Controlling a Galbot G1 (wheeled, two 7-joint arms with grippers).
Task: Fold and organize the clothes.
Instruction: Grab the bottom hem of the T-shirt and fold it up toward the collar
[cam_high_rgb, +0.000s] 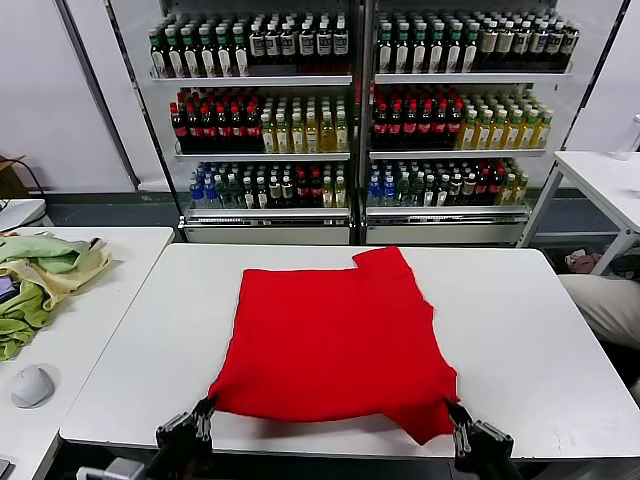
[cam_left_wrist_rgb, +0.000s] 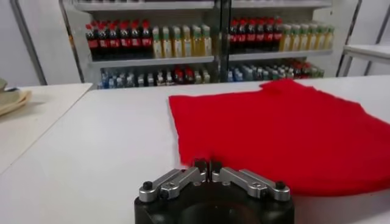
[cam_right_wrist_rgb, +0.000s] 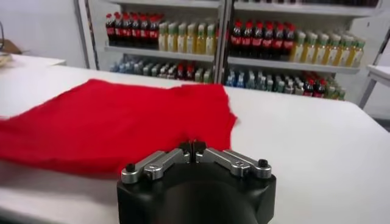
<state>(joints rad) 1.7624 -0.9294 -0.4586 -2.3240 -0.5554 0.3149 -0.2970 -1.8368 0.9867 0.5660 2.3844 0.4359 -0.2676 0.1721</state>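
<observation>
The clothes, one bright red T-shirt (cam_high_rgb: 330, 340), lie on the white table (cam_high_rgb: 520, 330) with the near edge lifted off it, with one sleeve sticking out at the far right and a flap hanging toward the near right corner. My left gripper (cam_high_rgb: 207, 405) sits at the shirt's near left corner, fingers shut. My right gripper (cam_high_rgb: 452, 408) sits at the near right corner, also shut. In the left wrist view the left gripper (cam_left_wrist_rgb: 207, 164) is at the shirt (cam_left_wrist_rgb: 286, 134) edge. In the right wrist view the right gripper (cam_right_wrist_rgb: 193, 146) is in front of the shirt (cam_right_wrist_rgb: 116, 122). I see cloth pinched in both.
A heap of pale green and beige cloths (cam_high_rgb: 40, 275) and a grey mouse (cam_high_rgb: 32, 385) lie on the side table at left. Bottle shelves (cam_high_rgb: 360, 110) stand behind the table. Another white table (cam_high_rgb: 600, 175) is at far right.
</observation>
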